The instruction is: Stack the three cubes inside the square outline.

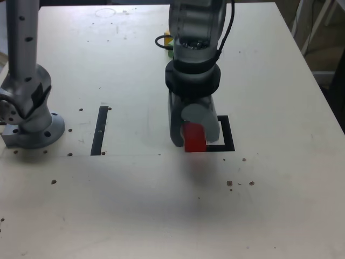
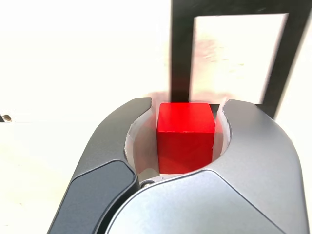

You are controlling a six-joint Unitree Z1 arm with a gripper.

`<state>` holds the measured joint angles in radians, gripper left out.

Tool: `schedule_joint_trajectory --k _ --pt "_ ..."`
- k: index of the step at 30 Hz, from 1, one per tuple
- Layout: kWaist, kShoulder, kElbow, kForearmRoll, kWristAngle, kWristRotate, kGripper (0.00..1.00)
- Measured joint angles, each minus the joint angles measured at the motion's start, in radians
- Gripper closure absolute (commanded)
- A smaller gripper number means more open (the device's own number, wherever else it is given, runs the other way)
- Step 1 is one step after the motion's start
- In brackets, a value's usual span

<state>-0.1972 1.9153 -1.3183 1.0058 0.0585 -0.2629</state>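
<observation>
**Red cube clamped in the gripper at the edge of the square outline**

We see the red cube [image 1: 194, 137] held between the grey jaws of the gripper [image 1: 195, 135]; in the wrist view the jaws close around the red cube [image 2: 186, 137] on both sides, so the pincer is shut on it. The cube sits low over the white table [image 1: 161, 205], just at the near corner of the square outline [image 1: 228, 135] on the exterior view's left side of that frame. In the wrist view the outline [image 2: 181, 53] lies directly beyond the cube, its pale centre bare.

Farther out, the arm itself hides most of the square in the exterior view. Behind the arm we catch a bit of yellow and green [image 1: 168, 39] beside a black cable loop [image 1: 161, 42], too hidden to tell apart. A straight black tape strip [image 1: 99, 130] lies well apart on the exterior view's left, and an arm's base [image 1: 32, 127] stands further left. Small dark specks [image 1: 240, 182] dot the table near the square.
</observation>
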Motion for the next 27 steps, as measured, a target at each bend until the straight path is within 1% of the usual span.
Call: schedule_joint_trajectory --k 6,16,19,27 --pt "0.037 -0.007 -0.034 0.019 0.006 0.024 0.81" --pt "0.104 0.030 -0.041 -0.001 0.027 0.065 0.81" --pt "0.127 0.052 -0.054 -0.005 0.028 0.081 0.81" --pt "0.140 0.097 -0.080 -0.004 0.020 0.098 0.78"
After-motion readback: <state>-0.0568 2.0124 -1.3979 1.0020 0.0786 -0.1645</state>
